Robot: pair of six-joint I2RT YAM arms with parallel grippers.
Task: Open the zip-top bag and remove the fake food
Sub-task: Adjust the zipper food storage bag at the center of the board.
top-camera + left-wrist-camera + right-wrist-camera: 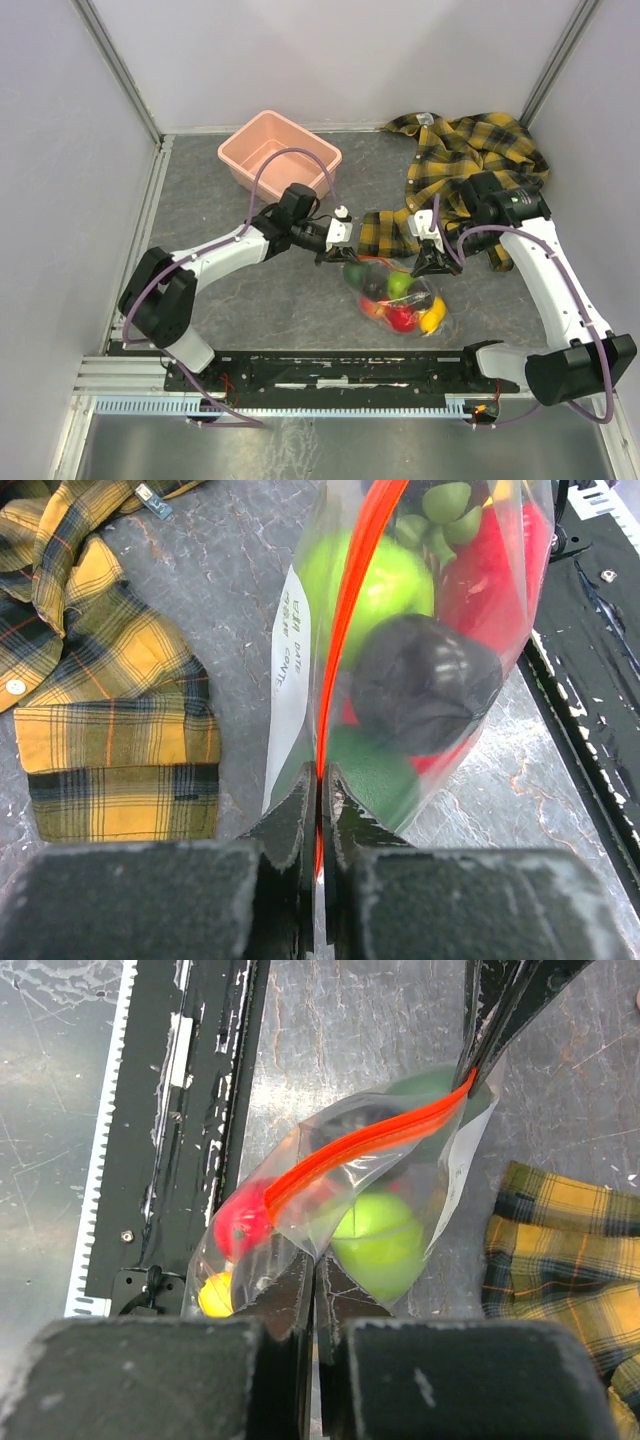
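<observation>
The left hand [320, 780] is clamped on one end of the orange-red zip strip [352, 620] of the clear, crinkly plastic zip-top bag [400, 292]. The bag is held up above the grey surface [270, 300] between the two arms. The small glossy plastic fruits [375, 1240] are all inside it. The right hand [315, 1275] is pinched together on the bag's film near the strip. The zip looks sealed, so opening and emptying both seem left to do.

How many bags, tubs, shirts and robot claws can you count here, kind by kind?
zip-top bag: 1
pink tub: 1
plaid shirt: 1
robot claws: 2, the left gripper and the right gripper, both shut on the bag
Total: 5
</observation>
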